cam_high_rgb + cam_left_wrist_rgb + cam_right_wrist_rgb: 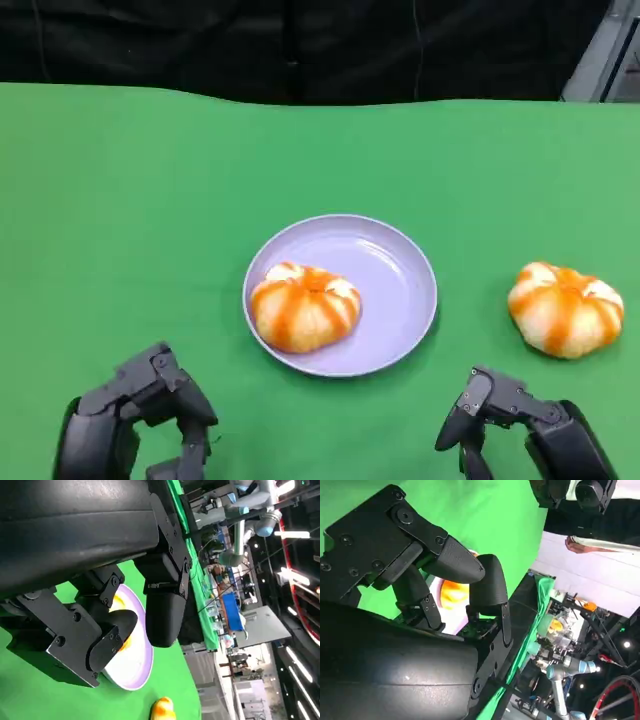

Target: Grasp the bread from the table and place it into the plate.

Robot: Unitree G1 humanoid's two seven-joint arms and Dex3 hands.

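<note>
bread (566, 309) beyond right robot hand (497, 408), apart

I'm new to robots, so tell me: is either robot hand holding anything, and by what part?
Nothing is held. The left robot hand and right robot hand hang free above the green table. One bread lies in the plate; the other bread lies on the table.
</note>
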